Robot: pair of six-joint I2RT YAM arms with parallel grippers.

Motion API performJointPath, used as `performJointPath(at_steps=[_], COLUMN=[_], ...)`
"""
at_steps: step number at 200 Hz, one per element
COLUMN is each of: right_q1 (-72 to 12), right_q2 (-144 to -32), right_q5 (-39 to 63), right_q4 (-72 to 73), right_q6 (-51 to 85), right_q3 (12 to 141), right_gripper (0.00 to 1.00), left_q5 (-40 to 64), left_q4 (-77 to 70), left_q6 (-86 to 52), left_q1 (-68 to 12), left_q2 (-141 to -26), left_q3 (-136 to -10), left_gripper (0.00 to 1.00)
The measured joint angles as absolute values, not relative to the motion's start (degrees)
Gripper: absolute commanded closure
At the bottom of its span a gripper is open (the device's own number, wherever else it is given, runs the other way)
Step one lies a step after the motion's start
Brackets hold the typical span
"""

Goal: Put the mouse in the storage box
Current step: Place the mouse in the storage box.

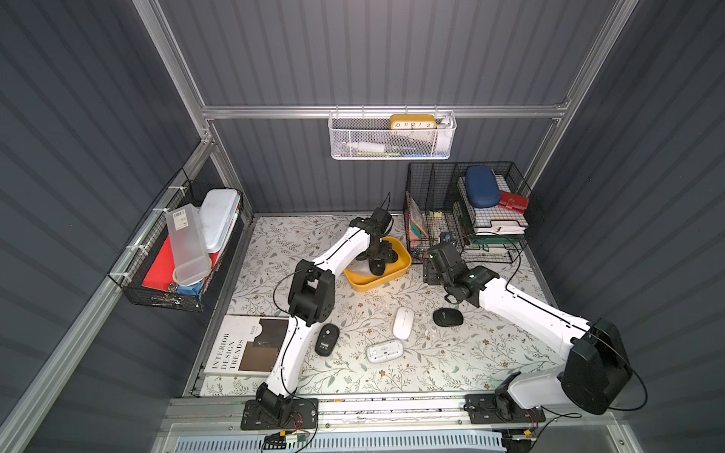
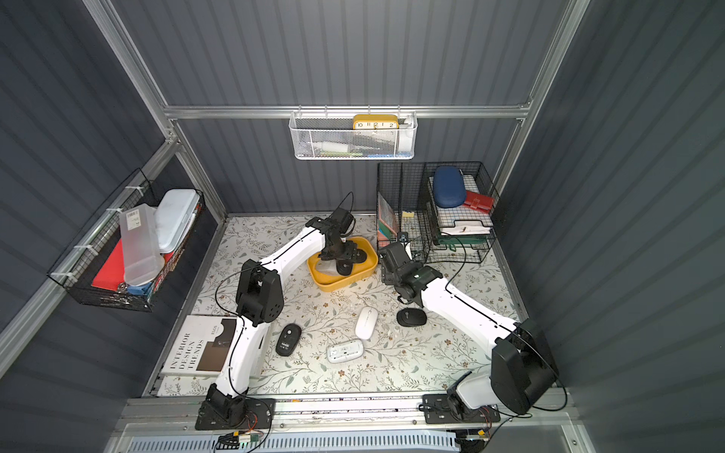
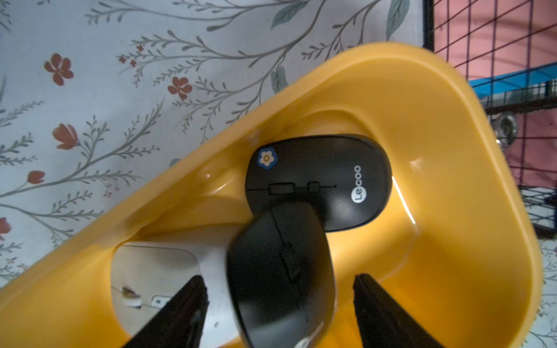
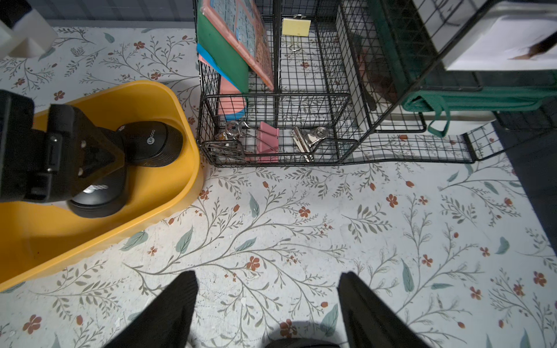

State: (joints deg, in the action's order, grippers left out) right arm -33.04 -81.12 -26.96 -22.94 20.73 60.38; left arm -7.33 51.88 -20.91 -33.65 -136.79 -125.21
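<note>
Three mice are in the box (image 3: 452, 99): a Lecoo mouse (image 3: 325, 180), a white mouse (image 3: 156, 271) right side up, and our black mouse (image 3: 277, 241) over them, loose between the left gripper's (image 3: 278, 277) open fingers. We judge it light, rigid, slick; we would grip its flanks. Beside the box, the right gripper (image 4: 267, 273) gapes empty.

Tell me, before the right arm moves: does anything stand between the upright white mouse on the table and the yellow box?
The table between the upright white mouse and the yellow box is bare. Over the box the left gripper hangs open above the mice inside, likely blocking a drop.
</note>
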Motion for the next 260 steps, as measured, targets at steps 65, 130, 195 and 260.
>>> performJointPath(at_steps=[65,130,195,260], right_q1=[-35.46,-46.06,-52.62,-52.53], right_q2=[-81.12,-84.49,-92.62,-101.56], right_q5=[-24.91,-23.29,-19.84,-14.48], right_q4=[-26.94,-34.89,-43.81,-46.65], right_q6=[19.59,23.59,34.59,40.60], right_q3=[60.84,63.90,66.06,72.12], right_gripper=[0.21,0.21,0.12,0.06], left_q5=[-7.55,-11.84,-18.90,-20.05], left_q4=[51.13,41.69,28.16,22.28], left_q6=[-21.93,-27.20,-31.86,-32.69], left_q1=[-33.67,-31.18,-23.92,-24.29], left_q2=[-135.26,-113.01,-91.48,-88.01], left_q3=[-123.50,-104.88,-87.50,-80.86], left_gripper=[0.12,0.07,0.01,0.01])
